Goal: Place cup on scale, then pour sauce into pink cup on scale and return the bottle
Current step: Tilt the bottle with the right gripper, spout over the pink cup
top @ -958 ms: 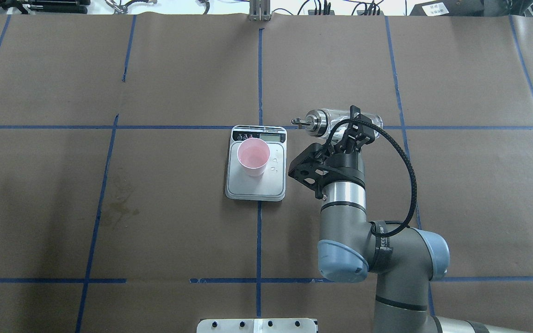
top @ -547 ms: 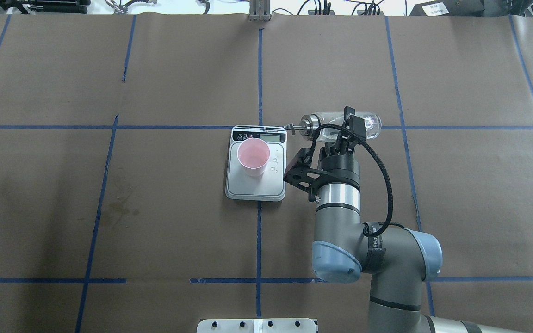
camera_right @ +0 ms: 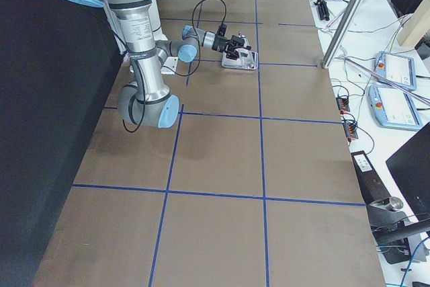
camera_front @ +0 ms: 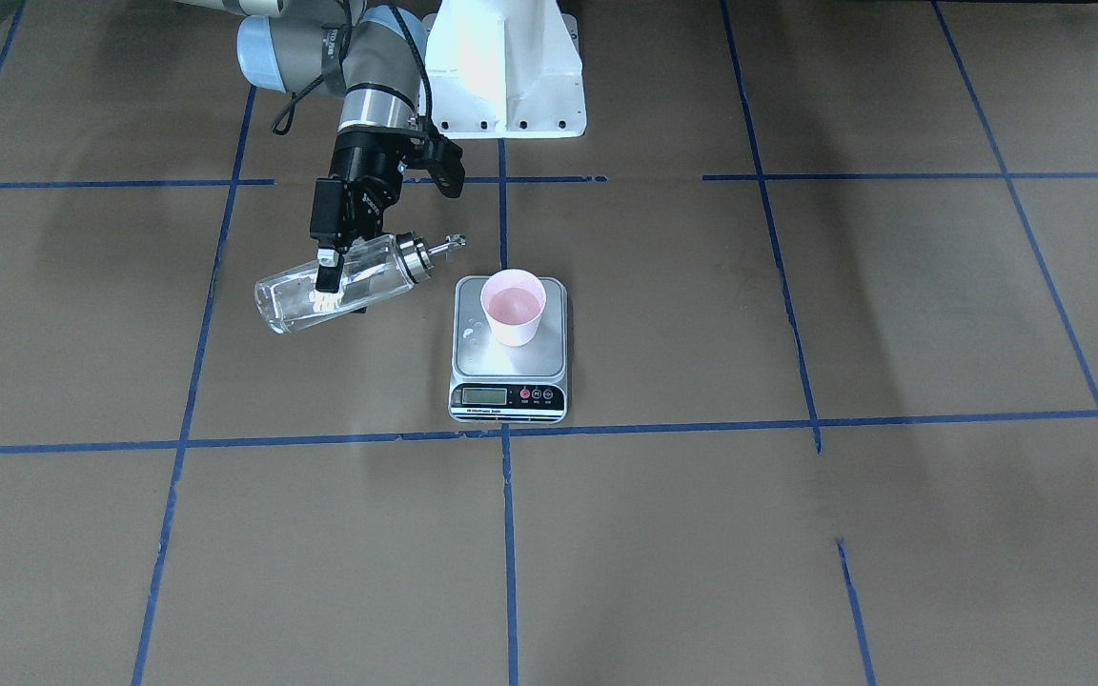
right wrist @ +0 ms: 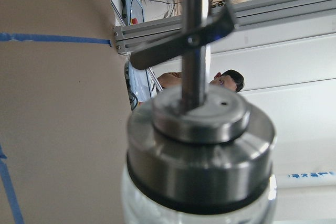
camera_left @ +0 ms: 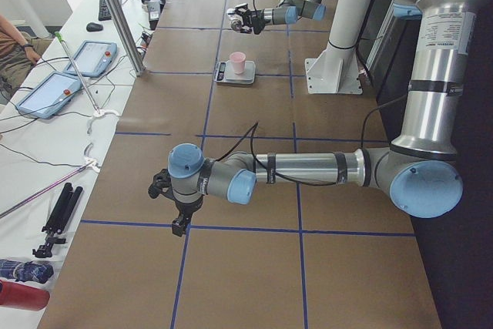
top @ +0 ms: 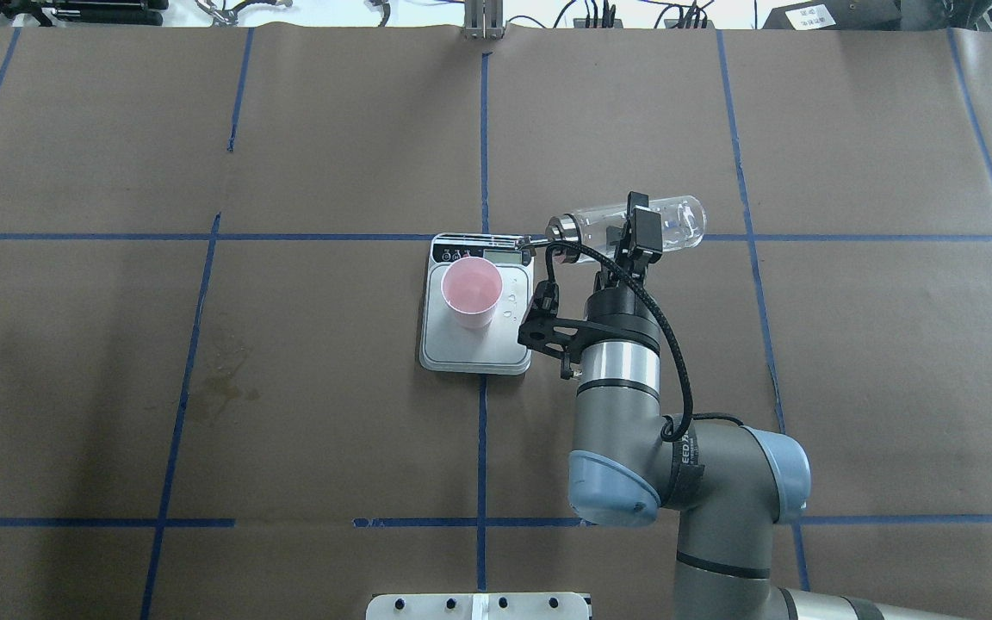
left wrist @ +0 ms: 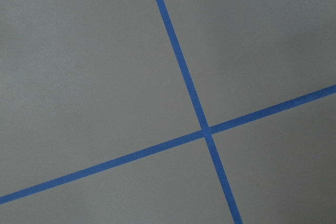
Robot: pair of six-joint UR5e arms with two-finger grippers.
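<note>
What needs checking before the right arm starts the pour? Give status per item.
1. Cup upright on the scale: ok.
2. Right gripper holding the bottle: ok, shut on the glass body, with the bottle tipped almost level.
3. Spout over the cup's mouth: not ok, the tip is off to the side of the cup, near the scale's display.
4. Scale platform dry: not ok, droplets lie beside the cup.
5. Scale zeroed: cannot tell, the digits are too small to read.
6. Left gripper out of the way: ok, it is far down the table.
</note>
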